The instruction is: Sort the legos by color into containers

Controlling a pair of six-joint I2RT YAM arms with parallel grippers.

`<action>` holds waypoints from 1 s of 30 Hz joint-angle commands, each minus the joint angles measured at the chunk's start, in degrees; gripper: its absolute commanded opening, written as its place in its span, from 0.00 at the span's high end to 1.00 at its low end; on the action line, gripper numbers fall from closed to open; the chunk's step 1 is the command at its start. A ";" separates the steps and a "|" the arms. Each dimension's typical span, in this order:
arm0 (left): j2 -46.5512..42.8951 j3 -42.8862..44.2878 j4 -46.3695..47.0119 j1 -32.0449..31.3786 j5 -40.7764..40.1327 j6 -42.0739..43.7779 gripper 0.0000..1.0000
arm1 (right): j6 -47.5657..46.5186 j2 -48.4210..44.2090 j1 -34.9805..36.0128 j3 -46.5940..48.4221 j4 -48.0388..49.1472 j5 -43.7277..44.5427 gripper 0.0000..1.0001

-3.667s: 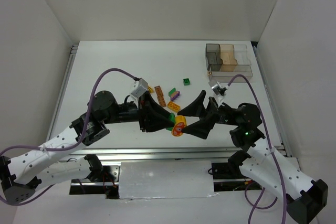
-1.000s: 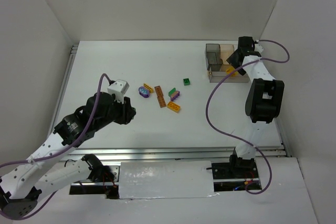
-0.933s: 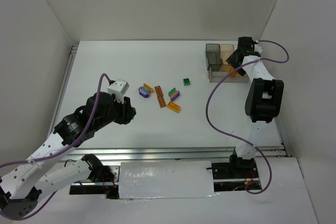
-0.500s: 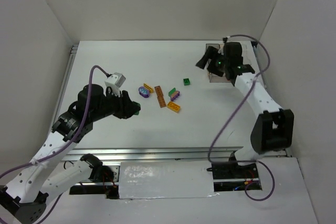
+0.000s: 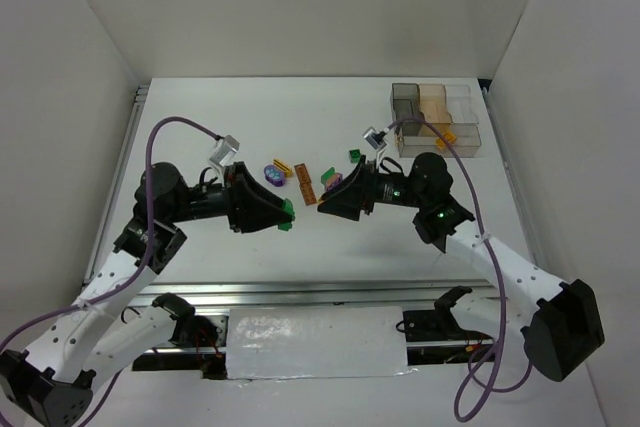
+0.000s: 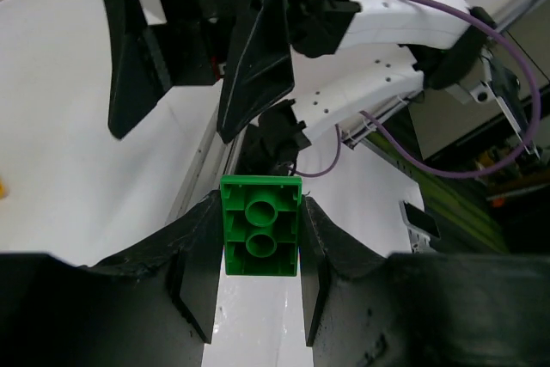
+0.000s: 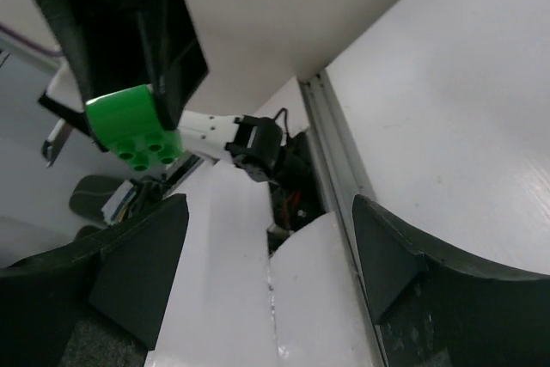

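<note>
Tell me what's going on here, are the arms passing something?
It looks that way, though no transfer has happened yet. The left gripper is shut on a green brick and holds it above the table. The right gripper faces it with its jaws open, not touching the brick. Several loose bricks lie behind them. The tray at the far right has orange pieces in it.
</note>
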 commanded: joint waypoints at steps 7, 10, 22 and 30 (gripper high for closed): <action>-1.50 -0.23 14.10 0.09 1.57 -8.29 1.00 | 0.94 -6.24 12.49 0.36 10.71 2.08 0.17; -1.42 -1.37 16.93 0.09 -0.45 -12.25 1.00 | -0.55 -5.19 16.44 0.53 11.42 4.35 0.17; -0.89 -4.71 25.01 0.18 -0.46 -20.16 1.00 | -6.44 1.23 22.60 8.17 5.53 17.03 0.24; -1.42 -4.71 22.05 0.18 -0.98 -18.16 1.00 | -7.32 1.05 22.96 9.23 6.06 18.61 0.44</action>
